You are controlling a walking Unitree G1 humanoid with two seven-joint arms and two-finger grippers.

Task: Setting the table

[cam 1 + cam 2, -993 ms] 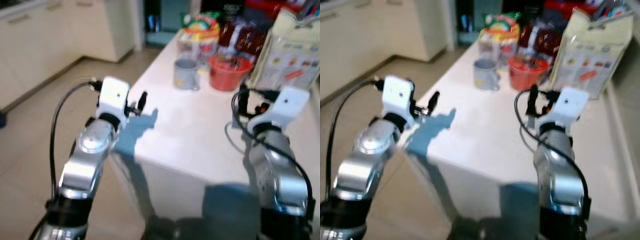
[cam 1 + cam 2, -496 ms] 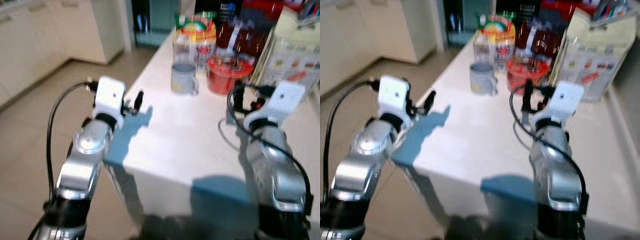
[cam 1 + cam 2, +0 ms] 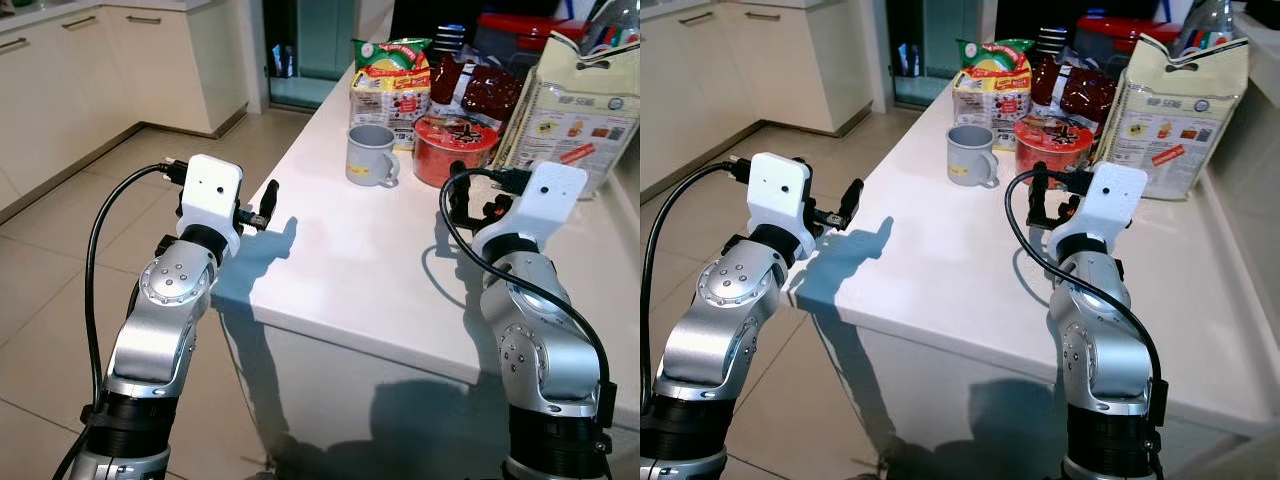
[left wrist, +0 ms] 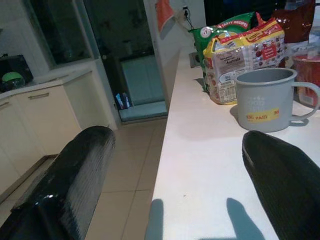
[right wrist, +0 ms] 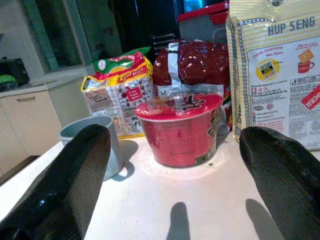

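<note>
Approach step: both end effectors, left (image 4: 165,165) and right (image 5: 170,165), spread, empty. Next: reach mug (image 3: 371,155) on worktop (image 3: 350,260).

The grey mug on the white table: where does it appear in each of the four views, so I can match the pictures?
Left eye view: grey mug, far end of the white table, handle to the right.
Right eye view: mug, upper middle, left of the red noodle bowl.
Left wrist view: mug, right side, yellow label facing the camera.
Right wrist view: mug at the left, partly behind one black finger.
Shared landmark: the red noodle bowl beside the mug.
</note>
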